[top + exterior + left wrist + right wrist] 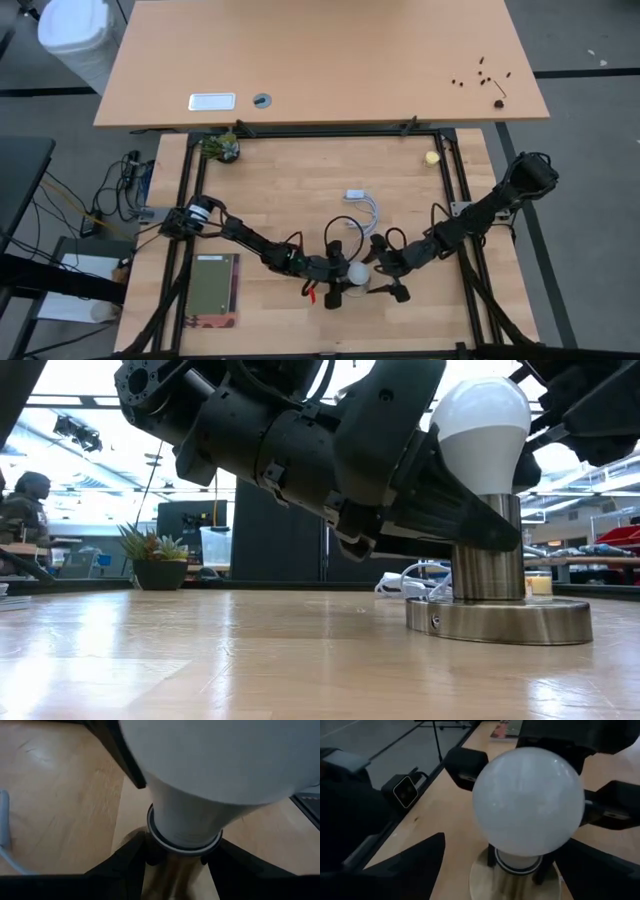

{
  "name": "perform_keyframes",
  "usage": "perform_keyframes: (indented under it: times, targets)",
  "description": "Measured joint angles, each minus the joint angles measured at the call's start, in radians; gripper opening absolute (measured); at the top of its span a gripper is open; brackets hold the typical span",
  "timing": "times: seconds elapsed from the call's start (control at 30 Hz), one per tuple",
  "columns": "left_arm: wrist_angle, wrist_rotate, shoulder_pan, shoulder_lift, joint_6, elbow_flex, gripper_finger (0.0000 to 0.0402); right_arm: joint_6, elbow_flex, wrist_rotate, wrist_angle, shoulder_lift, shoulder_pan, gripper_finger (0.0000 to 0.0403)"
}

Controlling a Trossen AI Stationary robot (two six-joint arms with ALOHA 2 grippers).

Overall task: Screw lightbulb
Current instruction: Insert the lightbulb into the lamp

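High view, lower middle of the frame: lightbulb [357,272] standing up on the round socket base [368,288], on the table [300,180]. Left gripper [338,285] reaching in from the left side of the frame, right gripper [378,272] from the right side. Both right next to the bulb, meeting over it.

Low view, right side of the frame: white bulb [480,430] straight up, round end on top, neck down in the shiny metal stem [487,555]. Long line of the bulb up and down, so any turn goes around that line. Dark finger of the left arm pressed on the stem just under the bulb.

Left wrist view: bulb filling the top of the frame, its neck in the middle. Left fingers [125,865] low in the frame, one on each side of the stem, about half closed and squeezing it. Holding the stand, not the bulb.

Right wrist view: bulb [527,802] in the middle of the frame, round top facing the camera. Right fingers [415,865] at lower left and lower right, spread wide, one on each side of the bulb. Wood showing between fingers and bulb, so nothing held, no touch.

Likely next: right fingers closing in on the round part to twist, with the left keeping the stand from spinning.
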Motion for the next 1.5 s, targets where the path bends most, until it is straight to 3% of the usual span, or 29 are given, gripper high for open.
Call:
perform_keyframes:
  times: [0.23,0.4,0.6,0.87,1.13,1.33,1.5]
  targets:
    - [-0.012,-0.014,0.012,0.000,-0.032,0.000,0.0189,0.114,-0.001,0.014,-0.034,0.000,0.050,0.0352]
    - [-0.014,-0.078,0.028,0.000,-0.044,0.000,0.0189,0.191,0.000,-0.050,-0.006,-0.002,0.119,0.0339]
    - [-0.013,-0.070,0.027,0.000,-0.029,0.000,0.0189,0.195,0.000,0.089,-0.081,-0.010,0.155,0.0325]
    - [0.000,-0.010,0.021,0.000,-0.024,-0.001,0.0189,0.164,0.000,0.206,-0.161,-0.011,0.092,0.0318]
    - [0.019,0.053,0.012,0.001,-0.020,-0.002,0.0189,0.051,0.000,0.206,-0.095,-0.012,0.033,0.0325]
    - [0.019,0.046,0.012,0.001,-0.018,-0.001,0.0189,0.002,0.000,0.092,0.002,0.012,0.014,0.0331]
    - [0.019,0.018,0.011,0.001,-0.018,-0.001,0.0189,0.057,0.000,0.053,-0.026,0.014,0.035,0.0330]
